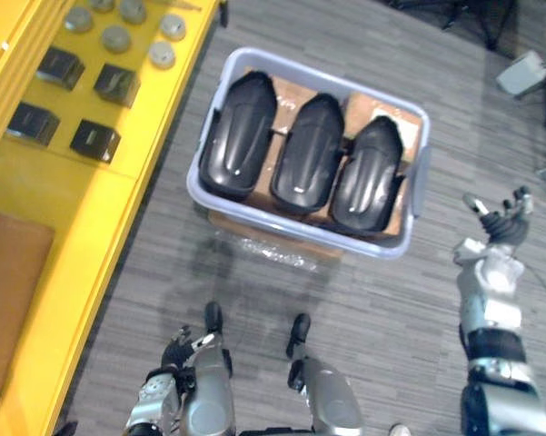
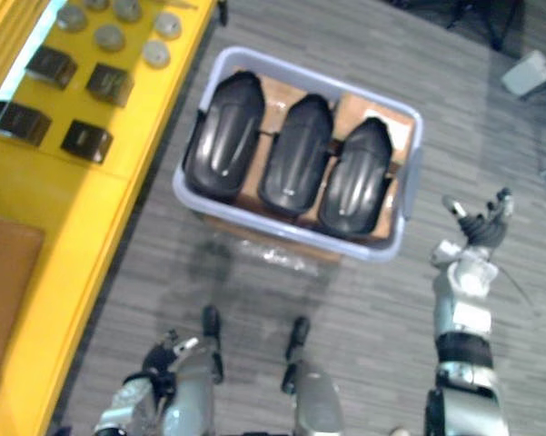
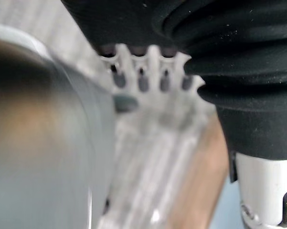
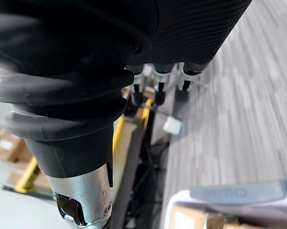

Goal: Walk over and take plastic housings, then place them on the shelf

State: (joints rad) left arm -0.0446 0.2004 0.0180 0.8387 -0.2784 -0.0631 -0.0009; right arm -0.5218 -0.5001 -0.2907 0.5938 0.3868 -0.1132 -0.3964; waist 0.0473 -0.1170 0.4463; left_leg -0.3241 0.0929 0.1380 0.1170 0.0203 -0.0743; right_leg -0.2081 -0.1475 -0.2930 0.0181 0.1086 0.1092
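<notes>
Housings (image 1: 307, 150), three, lie side by side in one bin (image 1: 421, 177) on a cardboard box beside the shelf (image 1: 91, 209) bearing four blocks (image 1: 116, 84). My right hand (image 1: 501, 222) has its fingers (image 1: 473, 203) spread, empty; my left hand (image 1: 174, 352) is also spread and empty.

Site: workshop parts store. At my 10 o'clock, yellow shelf (image 1: 118, 209) stocked with grey discs (image 1: 115, 38) and black blocks (image 1: 116, 84); at 12, bin (image 1: 291, 232) of plastic housings (image 1: 306, 154) on cardboard box.
</notes>
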